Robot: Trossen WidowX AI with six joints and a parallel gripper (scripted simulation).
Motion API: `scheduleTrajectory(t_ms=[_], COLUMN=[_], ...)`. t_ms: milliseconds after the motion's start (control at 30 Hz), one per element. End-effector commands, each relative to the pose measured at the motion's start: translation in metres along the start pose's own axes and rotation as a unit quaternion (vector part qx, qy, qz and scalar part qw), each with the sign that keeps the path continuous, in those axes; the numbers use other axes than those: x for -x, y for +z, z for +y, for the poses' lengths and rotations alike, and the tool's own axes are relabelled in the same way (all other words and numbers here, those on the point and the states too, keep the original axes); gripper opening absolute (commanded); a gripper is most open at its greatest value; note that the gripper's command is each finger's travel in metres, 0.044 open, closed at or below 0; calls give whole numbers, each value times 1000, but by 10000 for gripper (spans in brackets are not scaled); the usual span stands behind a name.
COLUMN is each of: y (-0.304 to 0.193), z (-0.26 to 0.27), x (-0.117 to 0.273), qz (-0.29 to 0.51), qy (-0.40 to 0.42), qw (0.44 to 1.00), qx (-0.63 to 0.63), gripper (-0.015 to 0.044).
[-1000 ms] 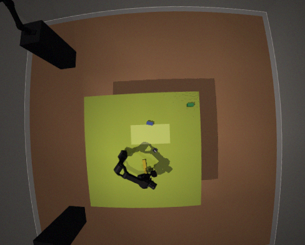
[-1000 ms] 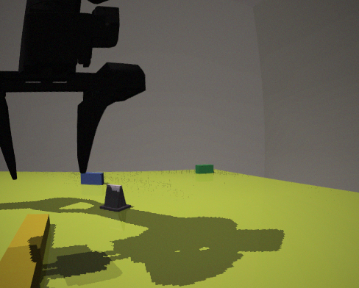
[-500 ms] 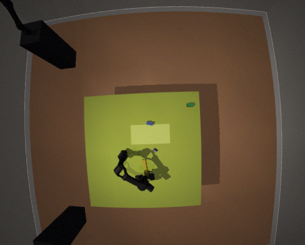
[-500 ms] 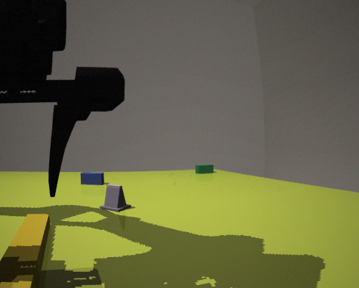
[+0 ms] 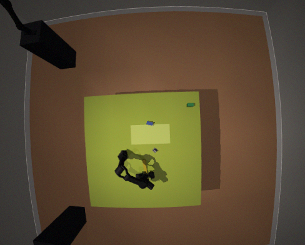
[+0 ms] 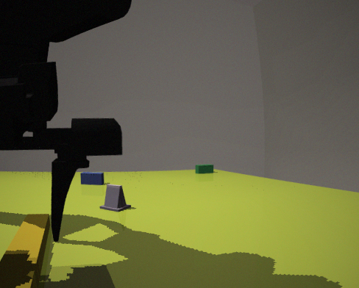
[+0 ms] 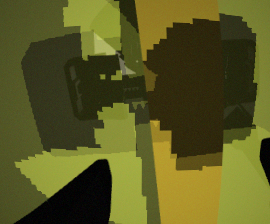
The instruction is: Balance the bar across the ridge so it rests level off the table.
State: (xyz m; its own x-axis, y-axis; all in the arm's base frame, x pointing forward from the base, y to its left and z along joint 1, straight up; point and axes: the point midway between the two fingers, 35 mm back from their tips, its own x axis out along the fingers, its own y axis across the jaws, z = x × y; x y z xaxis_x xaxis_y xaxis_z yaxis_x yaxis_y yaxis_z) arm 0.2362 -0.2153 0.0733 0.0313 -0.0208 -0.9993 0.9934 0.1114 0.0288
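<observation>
An orange-yellow bar (image 5: 144, 164) (image 6: 29, 236) (image 7: 188, 195) lies flat on the green table, partly in the arm's shadow. The ridge (image 5: 155, 150) (image 6: 115, 198), a small grey-lilac wedge on a thin base, stands upright beyond the bar's far end with nothing on it. It does not show in the wrist view. My gripper (image 7: 188, 160) is open over the bar, with one fingertip to each side of it in the wrist view and nothing held. The exterior view shows only one finger, pointing down just right of the bar; the other is not visible there.
A blue block (image 5: 150, 123) (image 6: 92, 178) lies beyond the ridge, at the far edge of a pale rectangle (image 5: 150, 134). A green block (image 5: 190, 105) (image 6: 204, 169) lies near the table's far right corner. Large black boxes stand off the table at the left in the top view.
</observation>
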Motion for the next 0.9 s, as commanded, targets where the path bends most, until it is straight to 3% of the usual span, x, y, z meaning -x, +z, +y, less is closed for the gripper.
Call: scheduleTrajectory(t_ms=[0, 867], y=[-1, -1], z=[-2, -2], x=[-8, -25], qz=[2, 2], qy=[-6, -6], qw=[1000, 1000], qx=[-3, -3], gripper=[315, 315])
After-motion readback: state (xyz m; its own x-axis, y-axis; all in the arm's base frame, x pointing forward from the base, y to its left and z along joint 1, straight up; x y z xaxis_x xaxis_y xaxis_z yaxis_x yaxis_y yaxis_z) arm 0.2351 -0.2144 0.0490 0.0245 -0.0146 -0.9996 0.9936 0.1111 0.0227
